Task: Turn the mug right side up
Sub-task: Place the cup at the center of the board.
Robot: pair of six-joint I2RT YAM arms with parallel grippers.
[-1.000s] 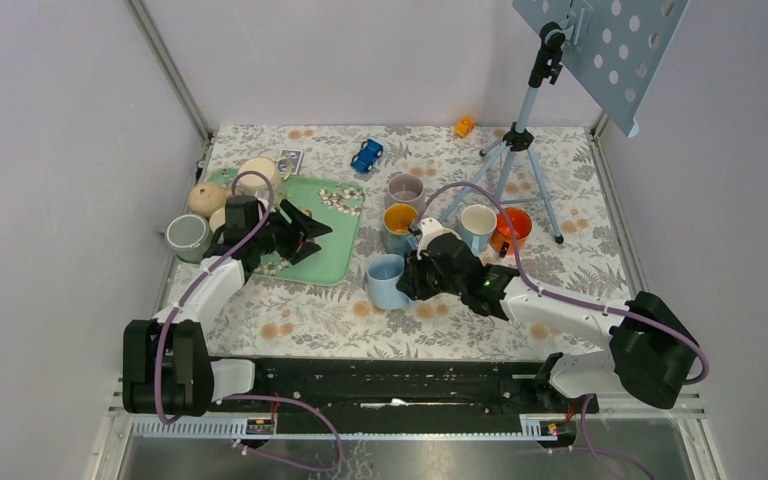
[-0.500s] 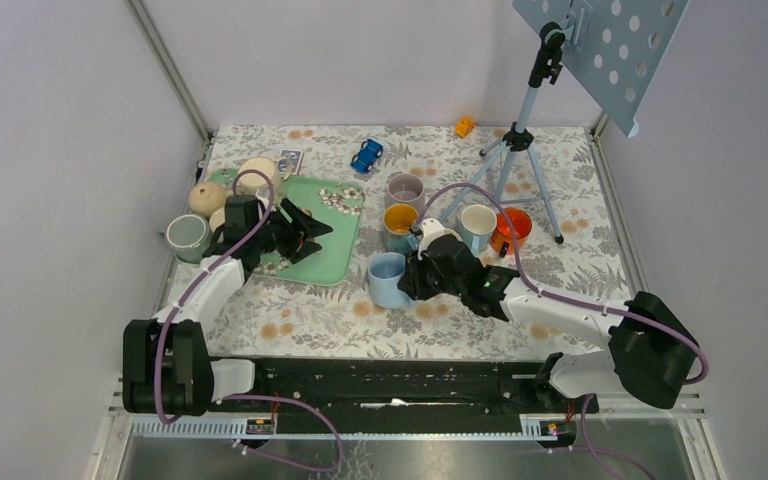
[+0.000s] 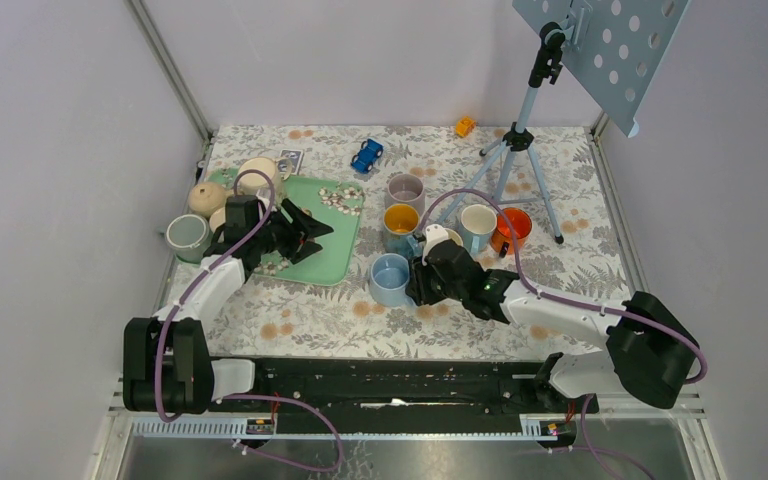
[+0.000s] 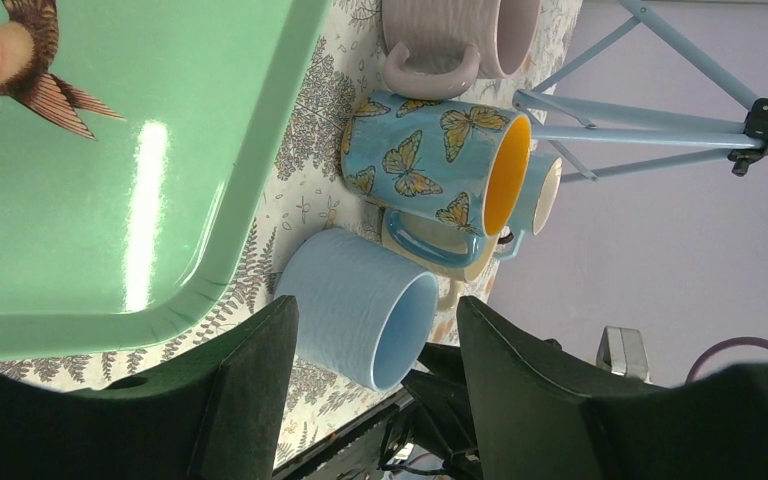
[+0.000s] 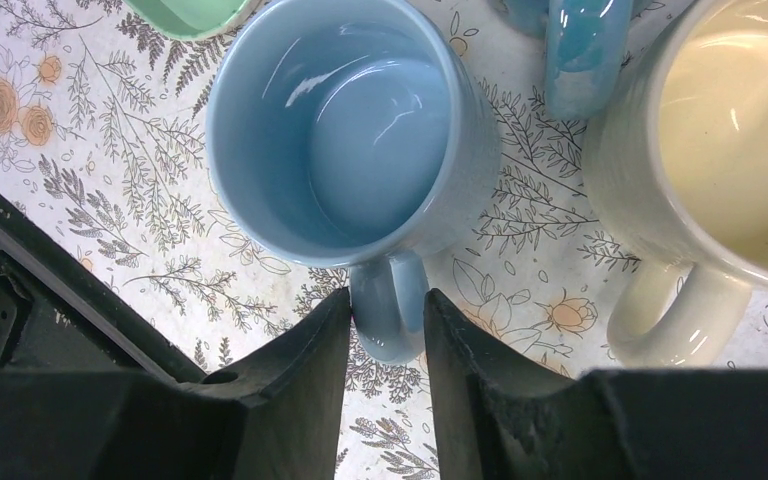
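The light blue mug (image 3: 390,278) stands upright on the flowered cloth, mouth up, just off the green tray's (image 3: 332,252) near right corner. In the right wrist view I look down into the mug (image 5: 340,130). Its handle points toward me and sits between the fingers of my right gripper (image 5: 387,300), which are opening around it. From above, the right gripper (image 3: 418,283) is directly right of the mug. My left gripper (image 3: 312,230) hovers over the tray, open and holding nothing. Its wrist view shows the mug (image 4: 360,305) just beyond the left gripper (image 4: 375,305).
Behind the blue mug crowd a butterfly mug (image 3: 400,222), a cream mug (image 5: 730,130), a teal mug (image 3: 478,225), an orange mug (image 3: 513,228) and a lilac mug (image 3: 404,190). A tripod (image 3: 515,150) stands at the back right. Bowls and a grey mug (image 3: 188,235) sit on the left part of the tray.
The blue mug, held nearly upright a moment ago, now stands upright. My right gripper came down with it, still at the handle. The left arm has not moved.
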